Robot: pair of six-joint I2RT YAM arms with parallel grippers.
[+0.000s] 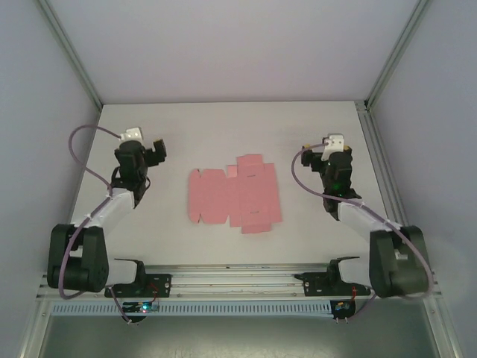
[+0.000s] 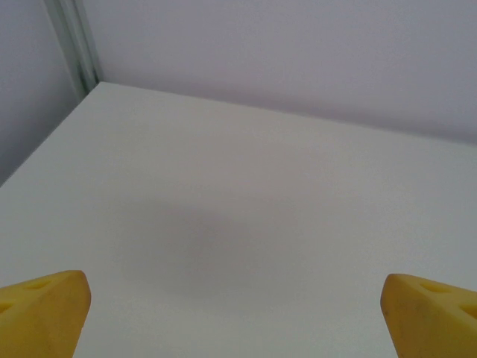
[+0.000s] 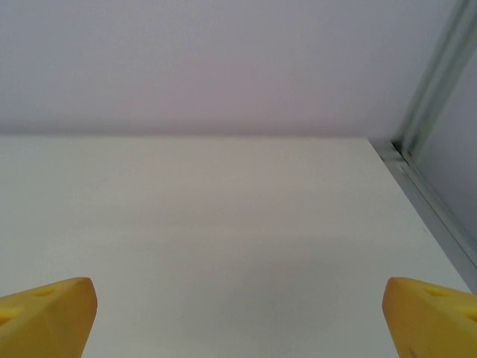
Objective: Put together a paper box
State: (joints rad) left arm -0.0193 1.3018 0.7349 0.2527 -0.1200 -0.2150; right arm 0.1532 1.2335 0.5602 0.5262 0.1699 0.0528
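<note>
White, matte worktop inside pale grey walls carried the paper box as a flat pink die-cut sheet, lying mid-surface between the two arms with its flaps and tabs unfolded. I found the left tool and the right tool both spread wide and empty, each well apart from the sheet, with yellow wedge-shaped fingers over bare surface. Risk, in my judgement: thin card lying flush on a smooth top offers no edge to pinch, so it may slide or crease off its score lines; one-sided pressing could skew it.
</note>
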